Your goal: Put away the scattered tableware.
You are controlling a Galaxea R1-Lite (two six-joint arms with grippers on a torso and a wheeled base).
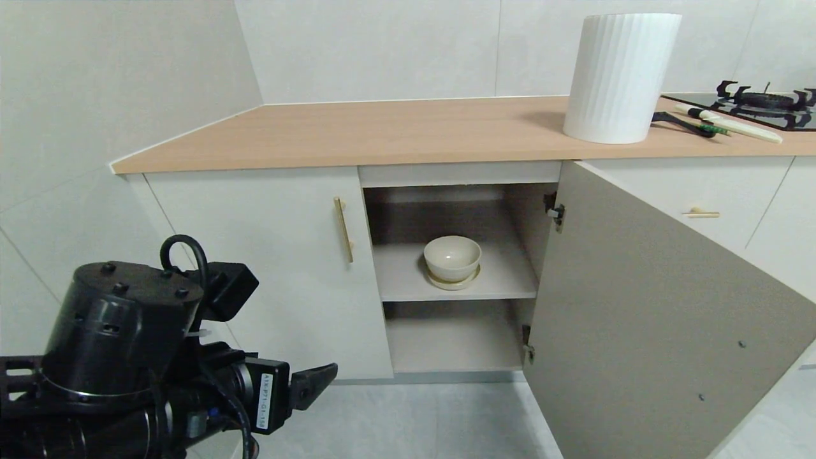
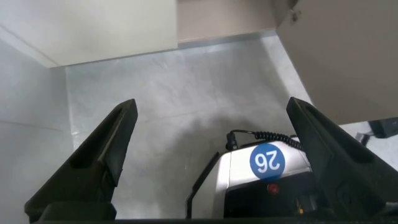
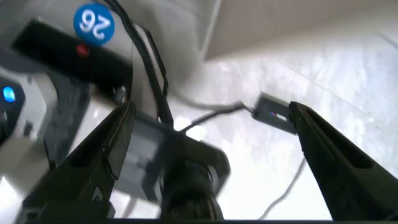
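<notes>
A cream bowl (image 1: 452, 257) stands on a small plate (image 1: 453, 281) on the middle shelf (image 1: 503, 280) of the open cabinet. My left gripper (image 1: 313, 384) hangs low at the front left, well short of the cabinet and below the shelf's height. In the left wrist view the left gripper (image 2: 211, 109) is open with grey floor and part of my own base between its fingers. My right gripper (image 3: 211, 111) is open too, holding nothing, with pale floor tiles and a cable beyond it.
The right cabinet door (image 1: 637, 306) swings far out toward me; the left door (image 1: 274, 268) is closed. On the counter (image 1: 382, 131) stand a tall white ribbed container (image 1: 619, 76) and some long utensils (image 1: 727, 123) beside a gas hob (image 1: 765, 101). The bottom shelf (image 1: 452, 344) is bare.
</notes>
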